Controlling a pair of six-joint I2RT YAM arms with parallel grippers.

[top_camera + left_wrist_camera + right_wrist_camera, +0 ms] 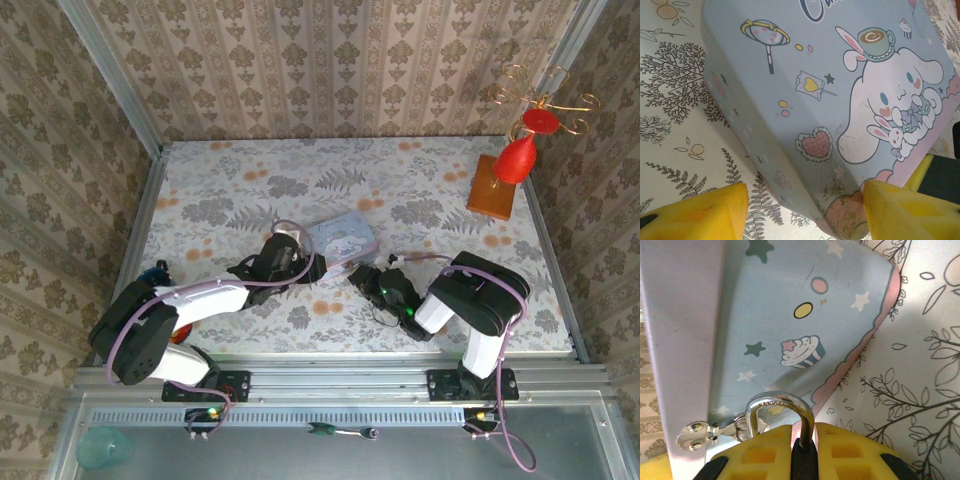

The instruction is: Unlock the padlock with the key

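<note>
- We read this as a robot lab cell, dressed up like a home.
- Patterned wallpaper walls sit between bare aluminium frame posts.
- A floral tablecloth covers the table.
- A metal rail at the near edge carries the left arm and right arm, with loose cables showing.
- We see a green-handled tool and a teal cup on the metal ledge in front.

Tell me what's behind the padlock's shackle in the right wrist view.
The tin's blue side with a cupcake print, and its silver hasp at the shackle's left leg. The padlock's body is mostly covered by the right gripper's yellow pads.
</note>
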